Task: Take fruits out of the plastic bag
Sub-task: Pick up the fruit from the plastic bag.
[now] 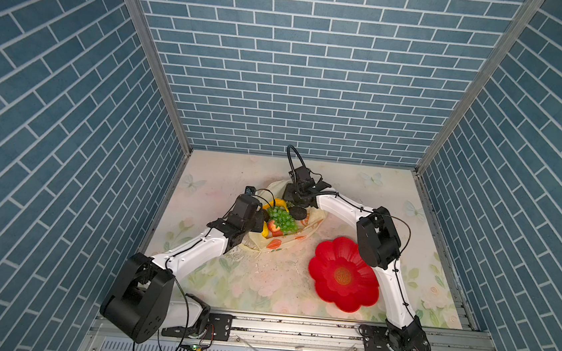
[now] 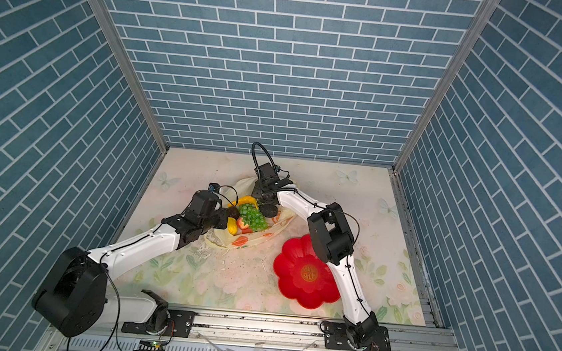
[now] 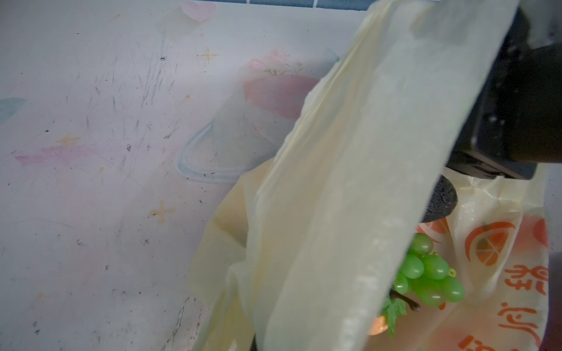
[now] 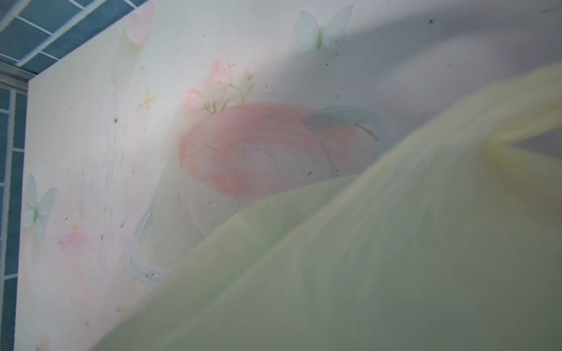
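Note:
The plastic bag [image 1: 255, 243] [image 2: 221, 236] lies open mid-table in both top views. In its mouth show fruits: a green grape bunch [image 1: 281, 219] [image 3: 431, 273], a banana [image 1: 279, 203], a red-and-yellow fruit, a lemon [image 1: 264, 229] and a dark avocado [image 1: 299, 213] [image 3: 441, 200]. My left gripper [image 1: 261, 219] [image 2: 225, 218] is at the bag's left rim, shut on the bag film [image 3: 349, 182], which runs taut from its jaws. My right gripper [image 1: 290, 196] [image 2: 258, 193] sits at the bag's far rim. Film [image 4: 365, 258] covers its jaws in the right wrist view.
A red flower-shaped plate [image 1: 343, 275] [image 2: 309, 272] rests at the front right of the bag. The right arm's elbow [image 1: 378, 240] hangs over the plate's far edge. Blue brick walls enclose the floral table [image 1: 228, 283] on three sides.

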